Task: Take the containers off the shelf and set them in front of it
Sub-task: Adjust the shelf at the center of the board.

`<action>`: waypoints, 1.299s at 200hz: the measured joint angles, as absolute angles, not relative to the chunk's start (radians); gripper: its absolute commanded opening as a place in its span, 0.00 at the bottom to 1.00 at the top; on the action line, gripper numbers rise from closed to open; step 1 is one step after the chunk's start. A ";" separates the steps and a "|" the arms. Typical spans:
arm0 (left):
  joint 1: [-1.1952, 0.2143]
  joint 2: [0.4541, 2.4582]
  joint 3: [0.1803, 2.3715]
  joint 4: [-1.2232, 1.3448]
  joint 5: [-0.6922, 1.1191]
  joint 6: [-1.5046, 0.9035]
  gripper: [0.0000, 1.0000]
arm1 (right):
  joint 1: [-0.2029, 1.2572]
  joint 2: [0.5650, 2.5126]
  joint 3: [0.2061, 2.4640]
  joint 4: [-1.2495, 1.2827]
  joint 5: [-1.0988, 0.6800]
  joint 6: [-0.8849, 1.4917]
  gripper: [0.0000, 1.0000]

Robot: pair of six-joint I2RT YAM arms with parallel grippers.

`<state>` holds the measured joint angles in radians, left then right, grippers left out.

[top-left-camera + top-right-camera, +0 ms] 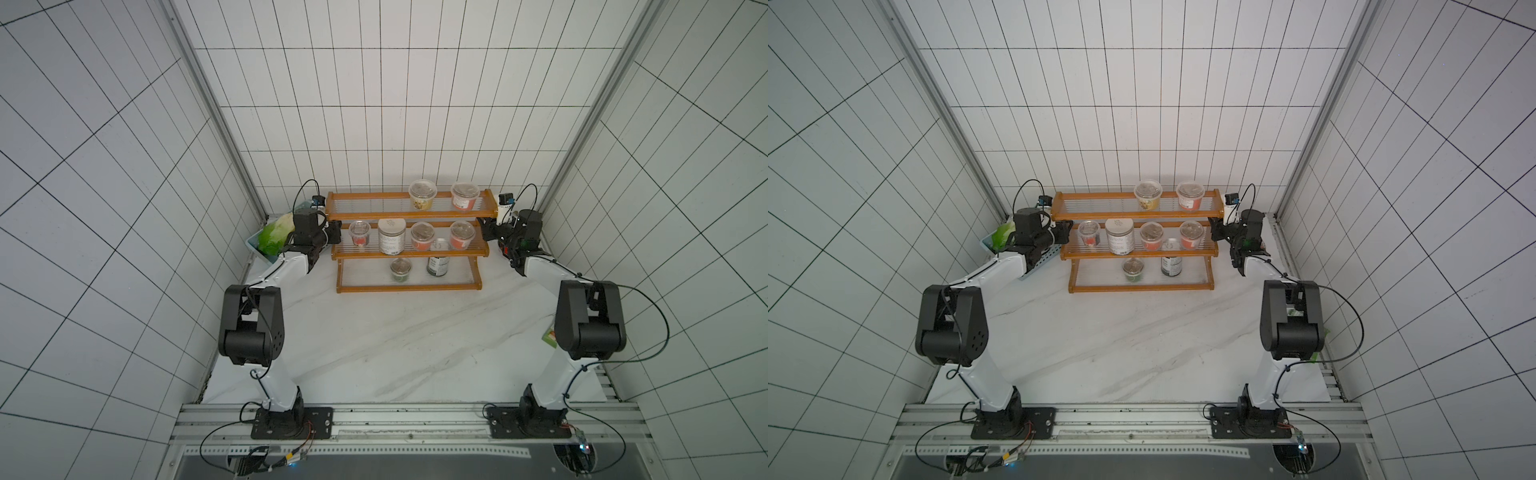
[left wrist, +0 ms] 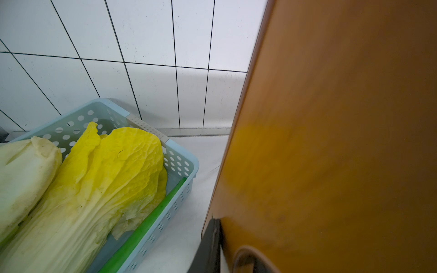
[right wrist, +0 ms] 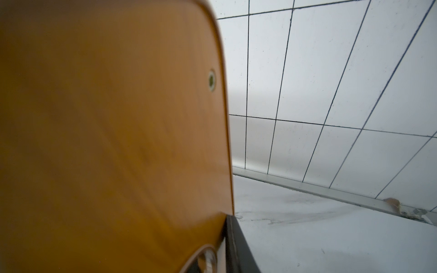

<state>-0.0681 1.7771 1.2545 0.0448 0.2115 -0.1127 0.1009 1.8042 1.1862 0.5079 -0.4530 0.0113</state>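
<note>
shelf [image 1: 409,287] clamped at both ends, containers [image 1: 391,237] all aboard
shelf stands at the back of the table [image 1: 374,353]; left gripper [image 1: 335,233] closed tight on its left end panel, right gripper [image 1: 484,227] likewise on the right panel, at middle-tier height; eight containers on tiers: two top, four middle, two bottom.

Both top views look down over the whole table [image 1: 395,353]; each wrist view hugs a shelf [image 2: 331,141] end.
</note>
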 measured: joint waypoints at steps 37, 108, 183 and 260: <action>-0.065 1.783 1.261 0.045 0.220 -0.110 0.17 | 0.103 1.797 1.180 0.508 -0.445 0.013 0.22; -0.055 1.787 1.269 0.043 0.238 -0.119 0.33 | 0.091 1.717 1.127 0.485 -0.445 -0.025 0.46; -0.039 1.717 1.229 0.038 0.205 -0.123 0.55 | 0.084 1.601 1.014 0.494 -0.445 -0.052 0.58; -0.035 1.444 1.012 -0.023 0.138 -0.139 0.59 | 0.084 1.405 0.846 0.451 -0.397 -0.081 0.68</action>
